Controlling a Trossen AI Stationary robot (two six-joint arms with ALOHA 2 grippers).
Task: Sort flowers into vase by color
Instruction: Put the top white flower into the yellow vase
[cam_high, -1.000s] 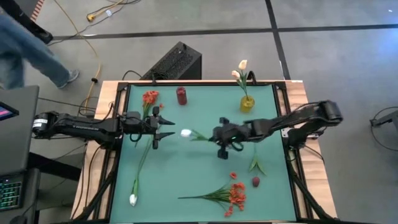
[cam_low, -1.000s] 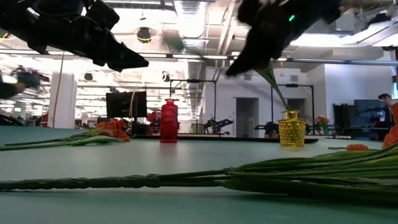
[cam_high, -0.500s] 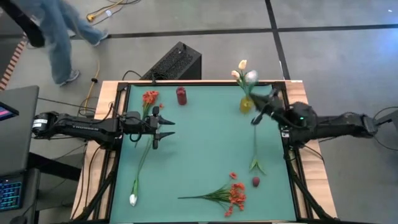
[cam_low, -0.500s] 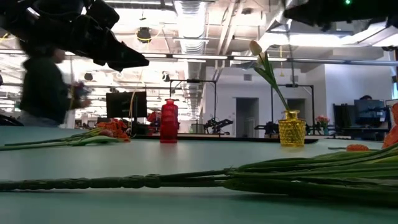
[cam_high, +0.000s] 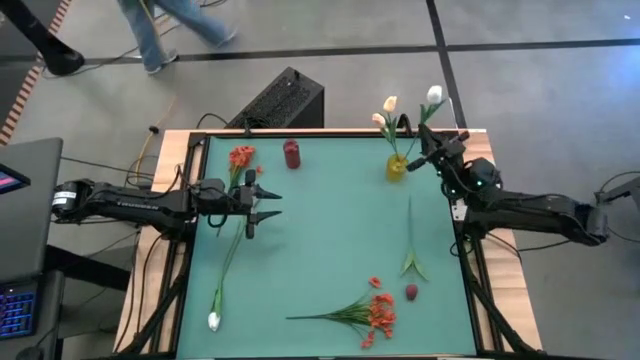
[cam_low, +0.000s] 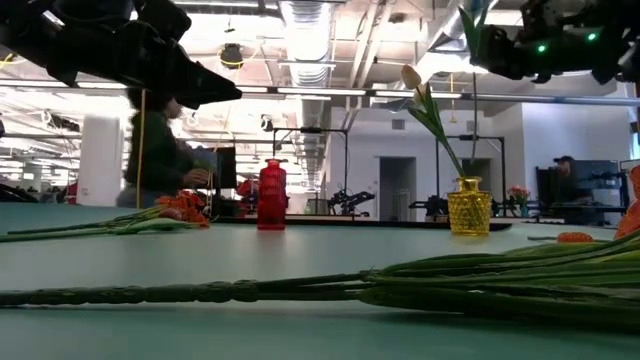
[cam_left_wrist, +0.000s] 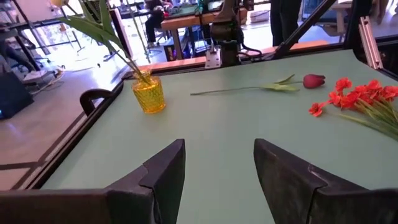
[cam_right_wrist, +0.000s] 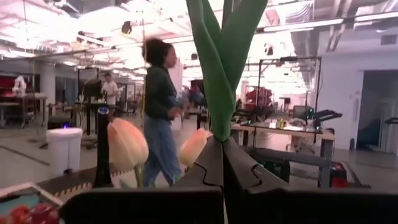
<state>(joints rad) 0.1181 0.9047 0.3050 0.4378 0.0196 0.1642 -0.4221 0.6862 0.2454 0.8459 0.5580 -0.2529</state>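
Left gripper (cam_high: 268, 207): hovers over the left side of the desk (cam_high: 330, 240), jaws apart, holding nothing.
White flower on desk (cam_high: 227, 262): lies left, stem running near-to-far, bud at the near end.
Red vase (cam_high: 292, 154): far edge, left of centre, empty.
Red-orange flowers (cam_high: 368, 312): near edge, blooms to the right.
Yellow vase (cam_high: 397, 166): far right, holding two pale peach buds (cam_high: 385, 111).
Right gripper (cam_high: 437, 150): clenched on a white flower (cam_high: 433, 96), just right of the yellow vase.
Held flower axis: roughly upright, bud topmost, stem end downward.
Risk: stem end could miss the narrow mouth or knock the vase over if lowered off-centre.
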